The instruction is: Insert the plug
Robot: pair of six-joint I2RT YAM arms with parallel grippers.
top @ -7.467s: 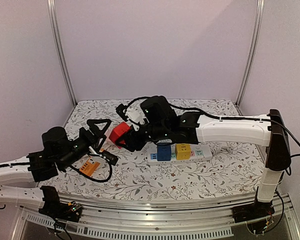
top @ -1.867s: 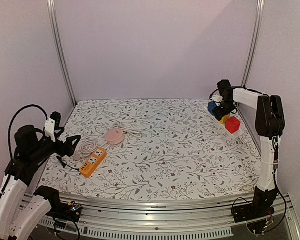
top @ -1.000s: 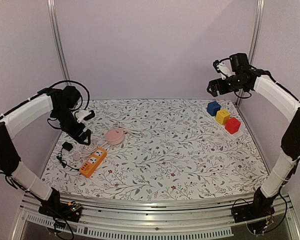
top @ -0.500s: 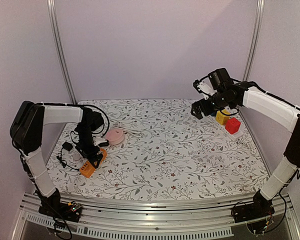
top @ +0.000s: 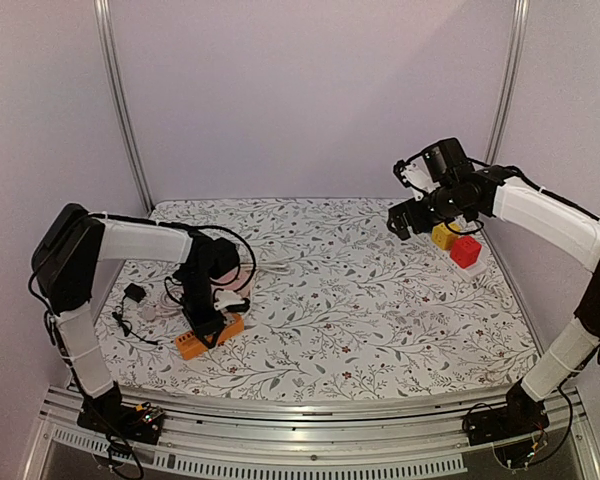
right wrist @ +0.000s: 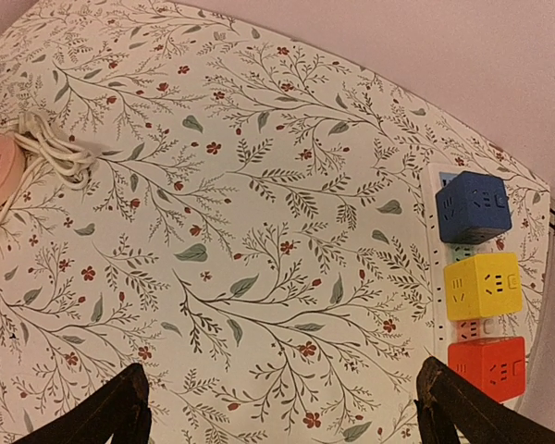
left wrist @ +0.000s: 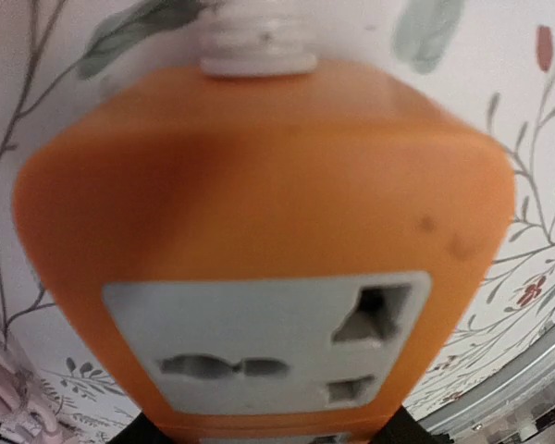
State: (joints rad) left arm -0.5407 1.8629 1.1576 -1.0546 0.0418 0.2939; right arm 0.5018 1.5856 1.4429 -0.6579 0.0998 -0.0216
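Note:
An orange power strip lies near the table's front left, and its grey socket face fills the left wrist view. My left gripper points down onto it, shut on the strip, with dark fingertips showing at both lower sides. A small black plug on a black cable lies to the left, apart from the strip. My right gripper hangs open above the table's far right, nothing between its fingers.
A pink round reel with a white cord sits just behind the left gripper. A white strip along the right edge carries blue, yellow and red cube adapters.
The left gripper closed on the orange strip, and the strip has shifted right and turned. The right arm moved far to the right, its gripper now wide open.

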